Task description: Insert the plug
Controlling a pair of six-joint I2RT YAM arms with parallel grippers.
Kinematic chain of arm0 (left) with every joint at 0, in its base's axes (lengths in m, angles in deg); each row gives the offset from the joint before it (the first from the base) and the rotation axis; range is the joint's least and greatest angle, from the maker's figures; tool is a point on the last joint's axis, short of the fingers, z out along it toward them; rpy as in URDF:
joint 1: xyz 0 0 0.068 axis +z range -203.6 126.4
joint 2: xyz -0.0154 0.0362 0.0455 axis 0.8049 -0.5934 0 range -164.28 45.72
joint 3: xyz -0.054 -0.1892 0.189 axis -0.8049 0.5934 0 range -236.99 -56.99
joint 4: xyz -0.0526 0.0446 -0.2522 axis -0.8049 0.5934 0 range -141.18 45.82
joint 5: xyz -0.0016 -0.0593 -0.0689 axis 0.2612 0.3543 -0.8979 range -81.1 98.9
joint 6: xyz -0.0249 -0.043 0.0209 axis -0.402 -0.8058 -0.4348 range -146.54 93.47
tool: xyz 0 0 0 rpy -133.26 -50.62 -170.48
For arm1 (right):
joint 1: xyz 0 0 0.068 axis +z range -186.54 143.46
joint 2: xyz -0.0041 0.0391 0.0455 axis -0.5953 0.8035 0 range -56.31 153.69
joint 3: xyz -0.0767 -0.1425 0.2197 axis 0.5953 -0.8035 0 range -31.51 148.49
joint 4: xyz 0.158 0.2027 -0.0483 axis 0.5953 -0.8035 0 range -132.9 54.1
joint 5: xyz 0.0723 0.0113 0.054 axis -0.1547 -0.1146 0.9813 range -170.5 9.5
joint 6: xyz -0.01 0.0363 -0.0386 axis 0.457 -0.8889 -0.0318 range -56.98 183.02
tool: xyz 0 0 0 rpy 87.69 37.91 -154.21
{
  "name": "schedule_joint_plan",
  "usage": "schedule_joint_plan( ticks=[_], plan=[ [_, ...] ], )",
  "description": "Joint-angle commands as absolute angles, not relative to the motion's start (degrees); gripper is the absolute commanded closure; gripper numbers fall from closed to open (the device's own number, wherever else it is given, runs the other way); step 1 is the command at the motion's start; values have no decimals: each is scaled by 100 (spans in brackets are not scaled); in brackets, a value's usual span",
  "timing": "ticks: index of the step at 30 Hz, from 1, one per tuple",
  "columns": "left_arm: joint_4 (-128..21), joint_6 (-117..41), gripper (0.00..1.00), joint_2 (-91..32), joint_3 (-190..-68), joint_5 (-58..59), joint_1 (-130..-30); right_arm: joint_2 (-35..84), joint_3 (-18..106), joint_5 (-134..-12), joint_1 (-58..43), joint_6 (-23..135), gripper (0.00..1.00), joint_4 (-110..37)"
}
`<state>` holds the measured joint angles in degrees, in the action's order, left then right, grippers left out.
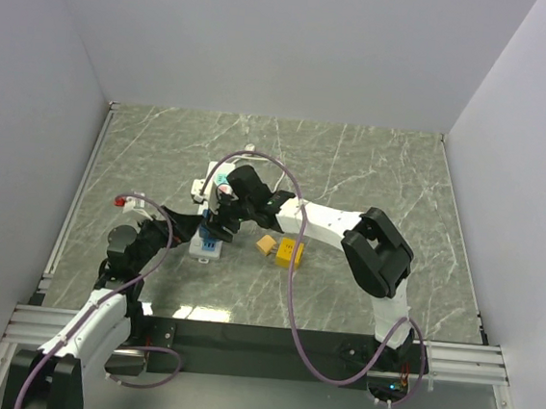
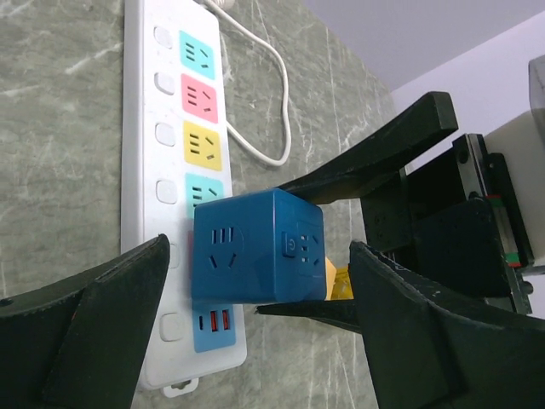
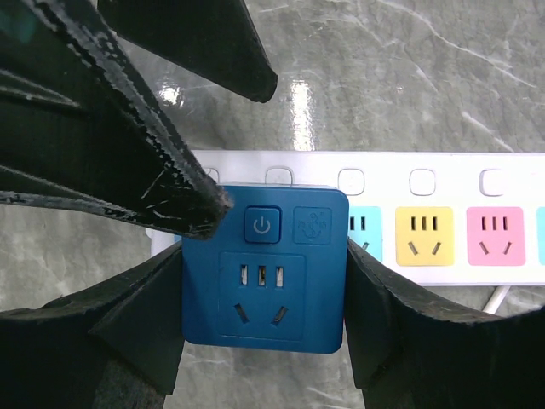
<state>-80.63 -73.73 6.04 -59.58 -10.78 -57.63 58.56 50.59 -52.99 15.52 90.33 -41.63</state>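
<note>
Fingers (image 3: 145, 315) of the right gripper (image 3: 264, 285) pinch the blue plug (image 3: 264, 247) from both sides, squeezing along the strip's (image 3: 443, 230) length. Plug sits over the strip's USB end, so the push looks straight down (seated or not, I cannot tell). Left gripper (image 2: 255, 281) gapes wide beside that end, empty.

We are looking into a robotics lab test cell: plain white panels (image 1: 269, 40) are boxing in a marble-patterned worktop (image 1: 372, 175), an aluminium rail (image 1: 466, 358) is framing its near edge, and a purple cable (image 1: 291, 293) is trailing from the right arm (image 1: 324, 224), beside the left arm (image 1: 98, 318).
</note>
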Motion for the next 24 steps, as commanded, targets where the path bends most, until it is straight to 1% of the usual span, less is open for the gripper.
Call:
schedule_joint_plan(
  ticks=[1, 4, 11, 16, 19, 20, 22, 23, 24],
  plan=[
    [-8309, -7224, 9, 564, -5769, -947, -5738, 5918, 5075, -5738, 1567, 9088, 100, -4407],
    [-8300, -7224, 11, 407, -5804, -885, -5747, 5918, 5145, -5773, 1558, 9009, 100, -4398],
    [-8370, -7162, 22, -174, -6006, -605, -5992, 6103, 5383, -5694, 1567, 9027, 100, -4530],
    [-8335, -7145, 27, -350, -6103, -262, -6168, 6234, 5506, -5598, 1567, 9053, 100, -4609],
    [-8309, -7136, 38, -508, -6173, -130, -6238, 6296, 5559, -5554, 1567, 9044, 100, -4609],
    [-8317, -7136, 44, -552, -6182, -121, -6248, 6314, 5576, -5562, 1567, 9035, 100, -4627],
    [-8335, -7145, 48, -657, -6200, -77, -6291, 6392, 5673, -5519, 1558, 9044, 100, -4671],
    [-8335, -7136, 54, -684, -6217, -60, -6300, 6428, 5699, -5501, 1567, 9044, 100, -4706],
    [-8335, -7127, 57, -728, -6243, -42, -6318, 6454, 5743, -5492, 1567, 9035, 100, -4715]
  ],
)
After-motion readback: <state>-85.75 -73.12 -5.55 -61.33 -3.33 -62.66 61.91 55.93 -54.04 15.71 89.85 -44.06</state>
